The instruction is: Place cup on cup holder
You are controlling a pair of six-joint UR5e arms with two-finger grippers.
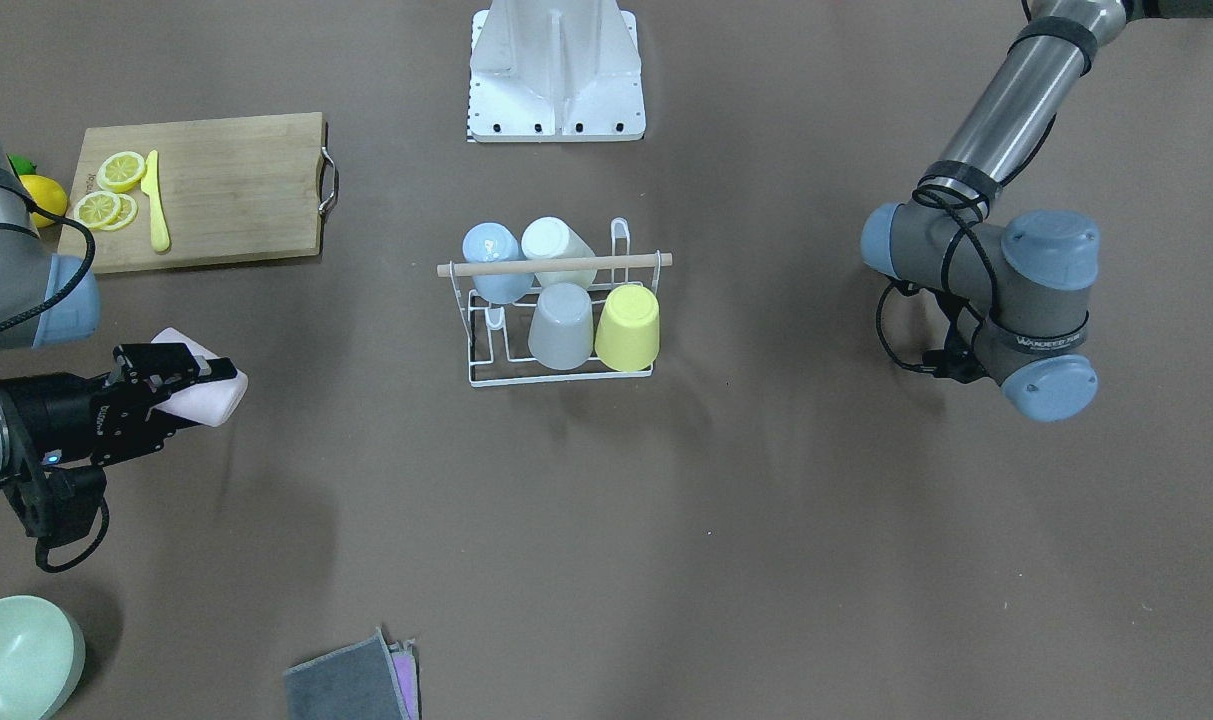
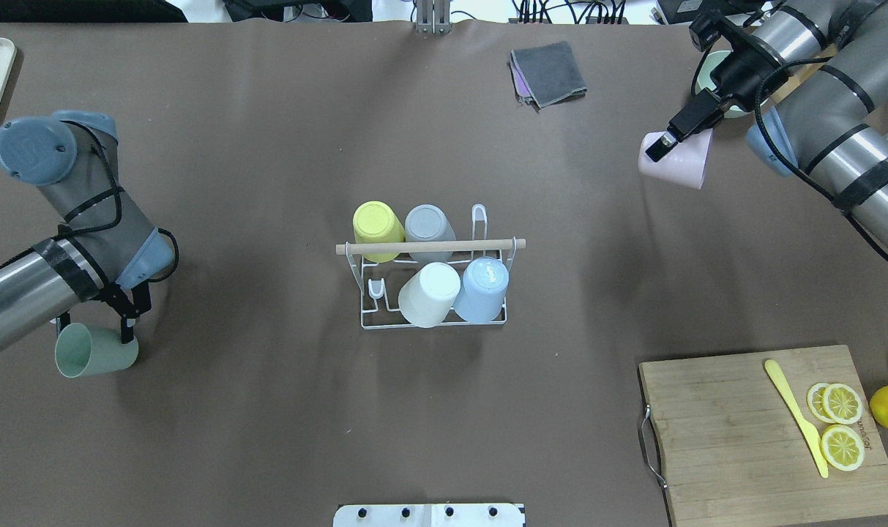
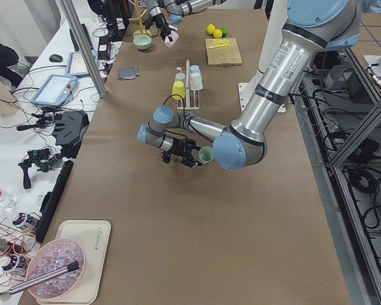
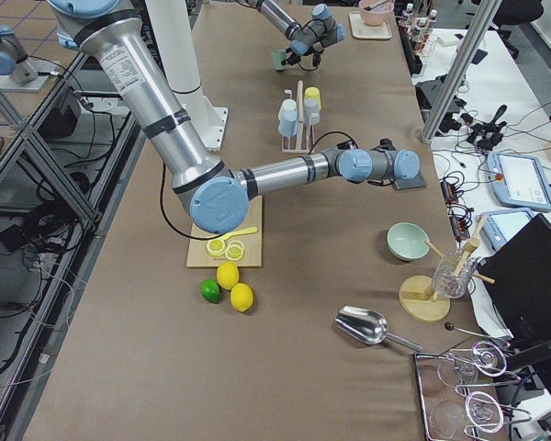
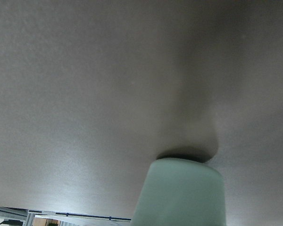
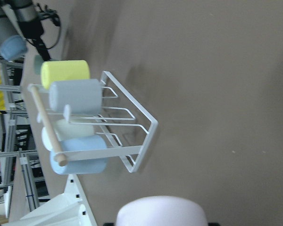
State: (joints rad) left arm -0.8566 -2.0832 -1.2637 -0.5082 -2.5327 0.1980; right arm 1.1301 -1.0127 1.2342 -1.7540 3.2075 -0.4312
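Lower left in the overhead frame, the left gripper has its jaws open around a green cup tipped on its side. The cup holder stands at centre frame, with a yellow cup, grey cup, white cup and blue cup upturned on its prongs. At upper right, the right gripper has its jaws closed on a pink cup.

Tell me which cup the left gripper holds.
None yet; the green cup lies sideways between its open jaws. The pink cup is in the right gripper; yellow, grey, white and blue ones sit on the holder.
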